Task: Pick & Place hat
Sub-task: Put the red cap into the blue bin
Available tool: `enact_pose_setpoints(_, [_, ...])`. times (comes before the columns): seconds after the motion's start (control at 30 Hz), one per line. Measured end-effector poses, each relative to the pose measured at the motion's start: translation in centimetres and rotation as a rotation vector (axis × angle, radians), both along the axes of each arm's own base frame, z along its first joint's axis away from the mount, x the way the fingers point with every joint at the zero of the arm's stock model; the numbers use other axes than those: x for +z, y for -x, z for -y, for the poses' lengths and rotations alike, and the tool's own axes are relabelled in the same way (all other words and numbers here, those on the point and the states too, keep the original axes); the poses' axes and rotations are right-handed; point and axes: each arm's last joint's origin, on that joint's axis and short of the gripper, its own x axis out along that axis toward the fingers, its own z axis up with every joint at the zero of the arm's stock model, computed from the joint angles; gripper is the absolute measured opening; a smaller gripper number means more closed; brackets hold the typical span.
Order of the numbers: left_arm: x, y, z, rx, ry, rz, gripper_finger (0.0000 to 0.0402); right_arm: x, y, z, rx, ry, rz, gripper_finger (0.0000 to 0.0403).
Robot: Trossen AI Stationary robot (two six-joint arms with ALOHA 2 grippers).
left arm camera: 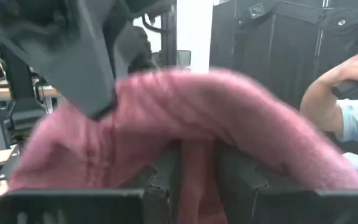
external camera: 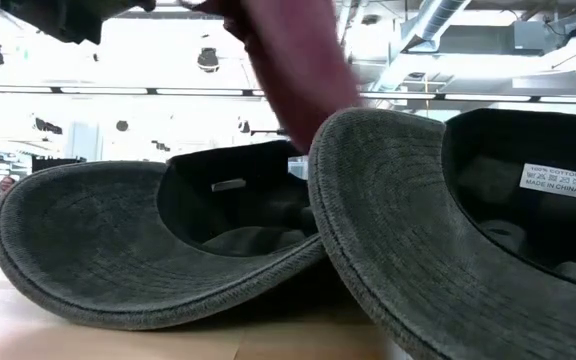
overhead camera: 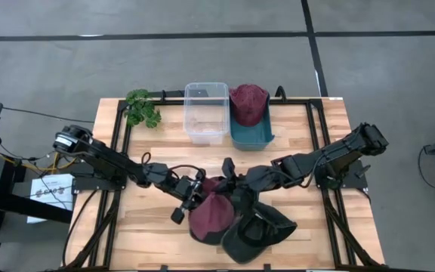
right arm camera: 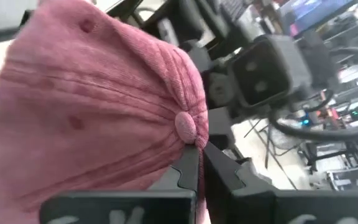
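Observation:
A maroon corduroy cap (overhead camera: pixel 210 215) sits near the table's middle, above two dark grey caps (overhead camera: pixel 257 227) that lie upside down on the wood. In the low view the maroon cap (external camera: pixel 288 80) is raised over the grey caps (external camera: pixel 168 250). My left gripper (overhead camera: pixel 200 183) comes from the left and is shut on the maroon cap. My right gripper (overhead camera: pixel 229 175) comes from the right and is shut on it too. A second maroon cap (overhead camera: pixel 248 102) rests in the teal bin (overhead camera: pixel 251 136). My left gripper (left arm camera: pixel 194 186) pinches a fold of the maroon cap's cloth (left arm camera: pixel 194 155) between its two fingers; the cloth bulges up over the fingers (left arm camera: pixel 247 180). My right gripper (right arm camera: pixel 197 180) pinches the cap's crown right beside the top button (right arm camera: pixel 186 124); the crown (right arm camera: pixel 92 106) stands off to one side of the fingers (right arm camera: pixel 188 171).
A clear plastic bin (overhead camera: pixel 206 112) stands beside the teal bin at the far edge, with a green leafy plant (overhead camera: pixel 142 107) to its left. A person's arm (left arm camera: pixel 334 93) shows in the room beyond the table. Bare wood (overhead camera: pixel 134 227) lies near the left front.

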Motion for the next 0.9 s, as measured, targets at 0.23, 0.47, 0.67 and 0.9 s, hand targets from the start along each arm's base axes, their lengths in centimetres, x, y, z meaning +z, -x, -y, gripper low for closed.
enact_pose_setpoints(0.23, [-1.6, -0.7, -0.1, 0.043, -0.017, -0.067, 0.0088, 0.8, -0.1, -0.3, 0.010, 0.001, 0.059, 0.0000])
enact_pose_setpoints(0.47, [-2.2, -1.2, -1.0, 0.093, -0.022, -0.094, 0.0088, 2.7, 0.4, -2.1, 0.111, -0.070, 0.093, 0.0000])
enact_pose_setpoints(0.67, [-2.2, -1.3, -1.4, 0.109, -0.021, -0.096, 0.0088, 3.5, 1.4, -3.2, 0.153, -0.078, -0.010, 0.0000])
enact_pose_setpoints(0.9, [-3.0, -0.9, -1.5, 0.110, -0.032, -0.122, 0.0088, 3.8, 2.9, -2.9, 0.135, -0.156, -0.278, 0.0000])
